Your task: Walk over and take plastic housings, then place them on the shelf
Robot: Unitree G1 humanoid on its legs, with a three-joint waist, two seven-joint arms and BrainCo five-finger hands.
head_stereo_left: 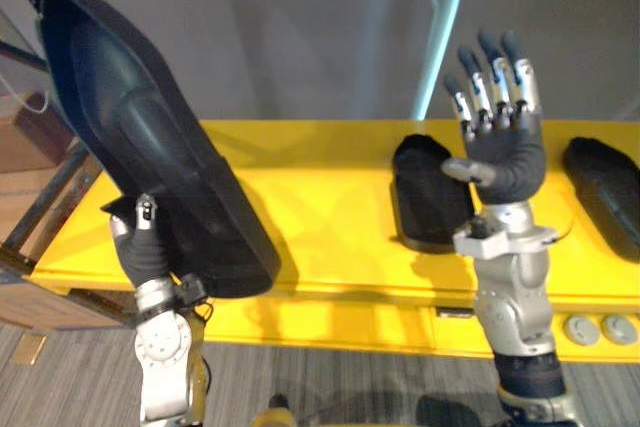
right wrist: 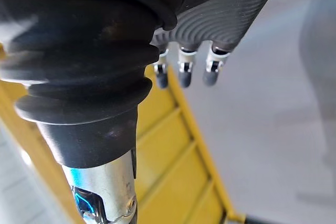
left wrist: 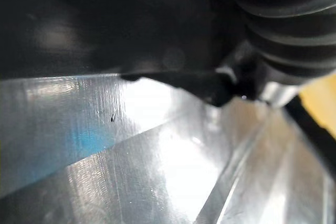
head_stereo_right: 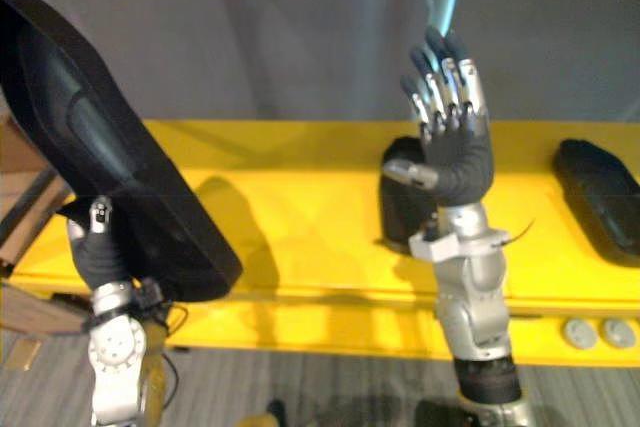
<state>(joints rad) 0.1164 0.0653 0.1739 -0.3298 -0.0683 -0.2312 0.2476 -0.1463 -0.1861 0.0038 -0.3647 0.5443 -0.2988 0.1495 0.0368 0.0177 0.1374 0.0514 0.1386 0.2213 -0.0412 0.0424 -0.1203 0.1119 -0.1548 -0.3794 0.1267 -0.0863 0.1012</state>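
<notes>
Left hand grips a large black plastic housing tilted above the yellow shelf, right hand open, raised; best lowered flat, clear of the middle housing.

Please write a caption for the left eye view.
Left hand holds black plastic housing; open right hand raised before yellow shelf.

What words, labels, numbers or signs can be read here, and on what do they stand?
None readable: the held housing in the left hand, the middle housing, the right-end housing, the yellow shelf and the right hand show no print.
The grey discs on the shelf's front are too small to tell.
</notes>
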